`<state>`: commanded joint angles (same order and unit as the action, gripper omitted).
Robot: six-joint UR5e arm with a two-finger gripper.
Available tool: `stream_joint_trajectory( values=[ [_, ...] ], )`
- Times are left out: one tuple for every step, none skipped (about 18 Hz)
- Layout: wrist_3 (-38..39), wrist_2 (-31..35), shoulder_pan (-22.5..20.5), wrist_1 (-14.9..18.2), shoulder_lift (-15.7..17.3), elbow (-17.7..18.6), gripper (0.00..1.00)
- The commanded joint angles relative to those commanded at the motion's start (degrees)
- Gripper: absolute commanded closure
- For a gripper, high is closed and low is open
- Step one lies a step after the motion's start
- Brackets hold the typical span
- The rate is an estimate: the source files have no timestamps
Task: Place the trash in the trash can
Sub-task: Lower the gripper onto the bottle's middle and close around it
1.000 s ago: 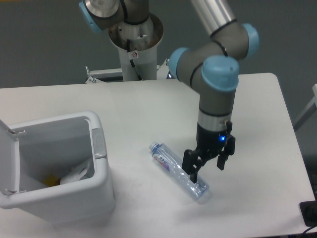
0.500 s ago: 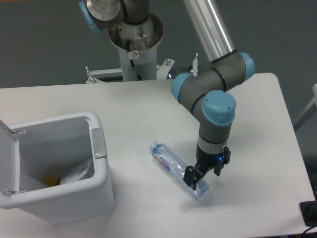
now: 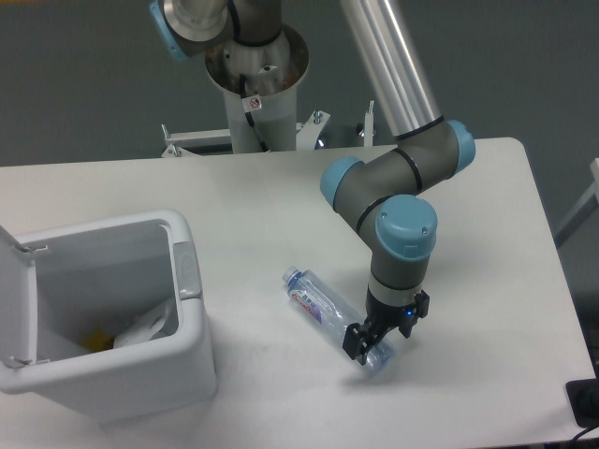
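**On the worktop: claw low at the bottle's base end**

On the white worktop [image 3: 487,234] the clear plastic bottle [image 3: 328,315] lies on its side, set diagonally. Its pale blue cap points up and to the left, toward the trash can, and its red-blue label is near the cap end. The base end of the bottle is under the claw [image 3: 372,342], which is down low over the worktop. One dark finger shows on the near side of the bottle and the other on the far side; the claw is open, still just above the base end.

The white trash can [image 3: 192,318] stands to the left of the bottle, well apart from it, with its lid flipped open. Inside it some whitish crumpled material and a small yellow piece are visible.
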<state>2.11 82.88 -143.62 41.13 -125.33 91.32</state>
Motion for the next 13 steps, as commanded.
stream_joint_trajectory(
  values=[
    [0.0, 0.0, 0.3, 0.0, -0.4, -0.1, 0.00],
    [0.0, 0.1, 0.3, 0.0, -0.8, -0.2, 0.00],
    [0.0, 0.1, 0.4, 0.0, -1.2, -0.5, 0.00],
    [0.0, 0.2, 0.4, 0.0, -1.4, -0.5, 0.00],
    [0.0, 0.3, 0.4, 0.0, -1.4, -0.4, 0.00],
    [0.0, 0.3, 0.4, 0.0, -1.6, -0.4, 0.04],
    [0.0, 0.5, 0.4, 0.0, -1.7, -0.4, 0.13],
    [0.0, 1.1, 0.4, 0.0, -1.8, -0.5, 0.20],
    [0.0, 1.3, 0.4, 0.0, -1.8, -0.6, 0.23],
    [0.0, 1.3, 0.4, 0.0, -1.8, -0.7, 0.27],
    [-0.1, 1.3, 0.4, 0.0, -1.7, -0.7, 0.31],
    [-0.1, 1.4, 0.4, 0.0, -1.7, -0.6, 0.34],
    [-0.1, 1.4, 0.4, 0.0, -1.7, -0.7, 0.37]
  ],
)
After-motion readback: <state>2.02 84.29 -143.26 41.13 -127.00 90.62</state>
